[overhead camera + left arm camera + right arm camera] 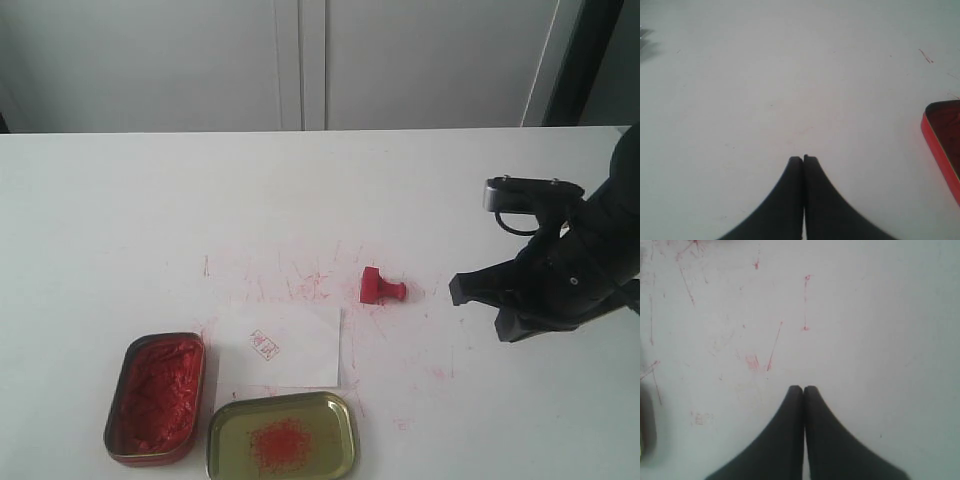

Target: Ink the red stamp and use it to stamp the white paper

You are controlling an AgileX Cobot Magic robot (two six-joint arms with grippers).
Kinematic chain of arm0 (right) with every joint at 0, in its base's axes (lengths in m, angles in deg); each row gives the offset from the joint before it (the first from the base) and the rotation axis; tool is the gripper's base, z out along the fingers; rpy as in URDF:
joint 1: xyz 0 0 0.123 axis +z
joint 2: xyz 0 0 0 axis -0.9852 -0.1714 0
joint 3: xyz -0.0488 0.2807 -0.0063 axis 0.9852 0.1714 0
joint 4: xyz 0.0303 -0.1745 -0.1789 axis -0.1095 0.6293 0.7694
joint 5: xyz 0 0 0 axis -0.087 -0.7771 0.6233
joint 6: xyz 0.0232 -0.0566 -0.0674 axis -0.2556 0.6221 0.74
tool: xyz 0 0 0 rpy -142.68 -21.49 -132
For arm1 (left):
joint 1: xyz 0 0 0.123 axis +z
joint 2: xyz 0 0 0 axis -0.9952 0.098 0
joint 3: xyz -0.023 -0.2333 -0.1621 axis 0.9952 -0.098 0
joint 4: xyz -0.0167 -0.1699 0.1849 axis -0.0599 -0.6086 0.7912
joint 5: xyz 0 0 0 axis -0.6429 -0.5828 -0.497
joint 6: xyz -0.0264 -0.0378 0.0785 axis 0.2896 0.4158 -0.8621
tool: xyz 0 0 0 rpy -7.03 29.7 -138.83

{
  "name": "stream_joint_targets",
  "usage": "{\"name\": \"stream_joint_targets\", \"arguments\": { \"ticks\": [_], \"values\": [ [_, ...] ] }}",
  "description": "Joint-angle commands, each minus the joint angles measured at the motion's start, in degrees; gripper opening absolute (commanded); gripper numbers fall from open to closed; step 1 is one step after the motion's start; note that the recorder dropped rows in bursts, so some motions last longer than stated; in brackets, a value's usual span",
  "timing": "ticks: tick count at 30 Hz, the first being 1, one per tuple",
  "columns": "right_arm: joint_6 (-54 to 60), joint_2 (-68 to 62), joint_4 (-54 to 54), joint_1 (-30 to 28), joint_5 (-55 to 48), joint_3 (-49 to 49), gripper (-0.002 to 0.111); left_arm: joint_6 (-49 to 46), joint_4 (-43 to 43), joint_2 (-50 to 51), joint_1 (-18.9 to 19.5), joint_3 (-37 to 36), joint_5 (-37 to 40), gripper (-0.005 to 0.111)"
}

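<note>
The right claw (460,289) hangs shut and empty at the frame's right, near the red stamp (381,287), which lies on its side at centre, handle toward it. The white paper (300,350), lower left of the stamp, already bears a red print, so the stamp looks laid aside; the left claw (803,159) is closed too.

Exterior view looks down over the table (150,200); wrist views face it closely.
</note>
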Motion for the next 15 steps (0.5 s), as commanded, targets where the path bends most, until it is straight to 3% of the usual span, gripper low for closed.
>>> {"name": "stream_joint_targets", "arguments": {
  "ticks": [1, 9, 15],
  "values": [
    [-0.61, 1.64, 1.62, -0.62, -0.98, 0.26, 0.0, 0.14, 0.01, -0.22, 0.08, -0.24, -0.02, 0.0],
    [-0.61, 4.6, 2.95, -1.42, -3.58, 0.36, 0.0, 0.14, 0.01, -0.22, 0.08, -0.24, -0.02, 0.0],
    [0.0, 8.28, 3.72, -6.55, -7.47, 0.36, 0.0, 0.14, 0.01, -0.22, 0.08, -0.24, -0.02, 0.0]
  ]
}}
